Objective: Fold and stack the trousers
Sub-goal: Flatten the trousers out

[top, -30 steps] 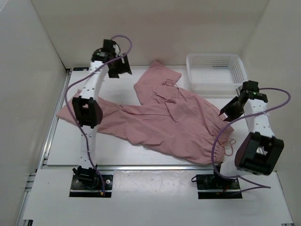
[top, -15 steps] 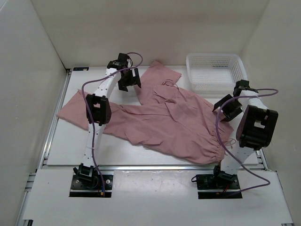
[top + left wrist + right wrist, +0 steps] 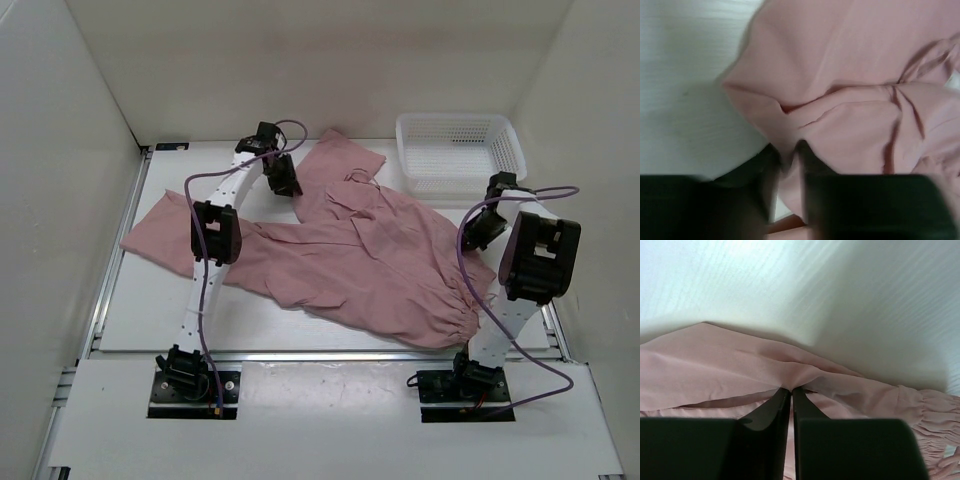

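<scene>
Between the pressed-together jaws of the left gripper (image 3: 789,152) and the right gripper (image 3: 791,392), thin folds of the trousers (image 3: 360,265) (sprawled, unfolded, across the table (image 3: 150,310)) are pinched, and could be slipped loose if lifted unevenly.

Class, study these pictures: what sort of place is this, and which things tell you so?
Probably a robot test cell in a lab: two arms bolted at a white table, plain white walls closing it in, and pink trousers and a basket laid out.
</scene>
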`<state>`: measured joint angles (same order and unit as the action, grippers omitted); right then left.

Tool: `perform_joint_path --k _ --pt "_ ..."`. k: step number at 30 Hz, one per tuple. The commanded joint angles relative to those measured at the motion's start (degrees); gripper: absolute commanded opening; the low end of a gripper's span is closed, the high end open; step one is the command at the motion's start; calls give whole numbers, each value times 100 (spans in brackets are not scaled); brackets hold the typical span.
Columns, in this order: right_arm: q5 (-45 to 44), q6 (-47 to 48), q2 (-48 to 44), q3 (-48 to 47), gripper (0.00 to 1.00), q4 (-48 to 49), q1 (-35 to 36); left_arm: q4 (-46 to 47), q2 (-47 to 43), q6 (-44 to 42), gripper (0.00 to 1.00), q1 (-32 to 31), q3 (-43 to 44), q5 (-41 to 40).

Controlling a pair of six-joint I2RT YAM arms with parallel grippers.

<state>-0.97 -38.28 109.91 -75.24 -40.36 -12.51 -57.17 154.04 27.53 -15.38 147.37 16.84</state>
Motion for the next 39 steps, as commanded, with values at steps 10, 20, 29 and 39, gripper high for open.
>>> perform_joint_path --k 10,20,29,39 --pt "-421 374 -962 449 0 -7 3 355 -2297 104 10 341 -2173 -831" --pt "-369 497 -1375 1117 0 98 3 355 -5181 -90 53 194 -5671 -1483" --pt "-483 664 -1639 1099 0 -15 3 355 -4586 -195 59 816 -4712 -1492" --pt "-483 717 -1797 1161 0 -121 3 -549 -1615 68 100 1415 -1089 -947"
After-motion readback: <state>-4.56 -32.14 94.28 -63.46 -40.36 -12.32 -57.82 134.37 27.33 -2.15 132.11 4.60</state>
